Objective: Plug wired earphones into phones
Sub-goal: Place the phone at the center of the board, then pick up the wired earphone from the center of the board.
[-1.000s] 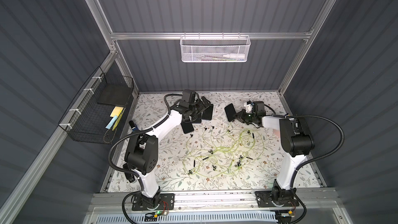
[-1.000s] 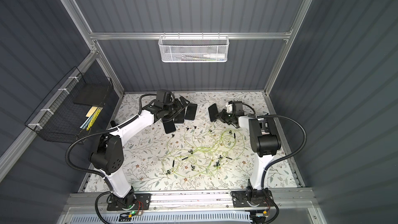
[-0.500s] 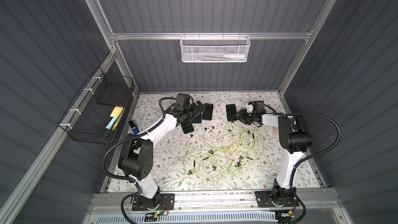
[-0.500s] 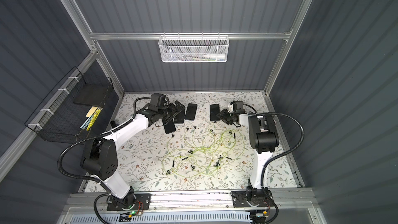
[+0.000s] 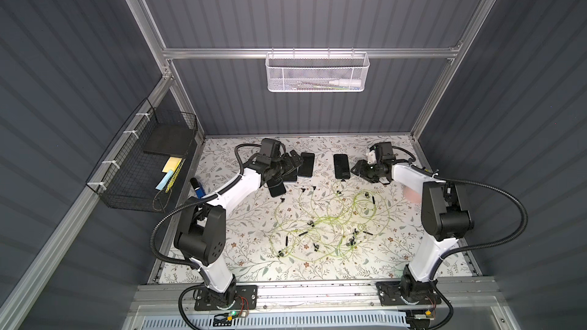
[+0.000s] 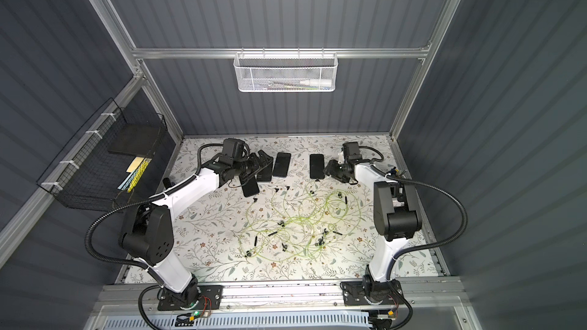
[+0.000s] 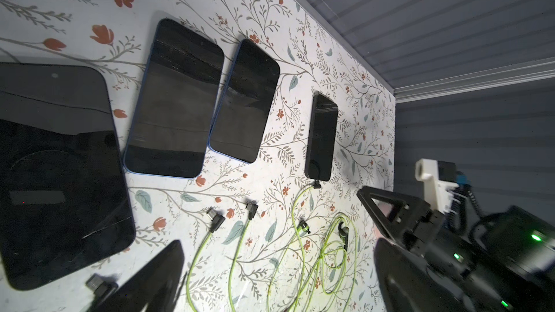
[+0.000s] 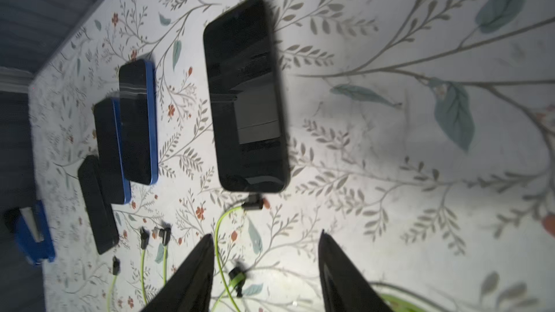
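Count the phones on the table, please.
4. One phone lies beside the right gripper; three lie close together at the left gripper: an outer one, a middle one, one nearest the front.

A: We log the phones (image 7: 175, 100) as glossy black, two with blue rims; earphone cables (image 5: 330, 226) yellow-green, plugs (image 7: 216, 221) black.
B: We add: table cover (image 5: 254, 258) white with grey-green sprigs and rust flowers; mesh basket (image 5: 317, 73), upper centre, white; wire basket (image 5: 133, 173), left, black.

Overhead stereo pair (wrist cameras close)
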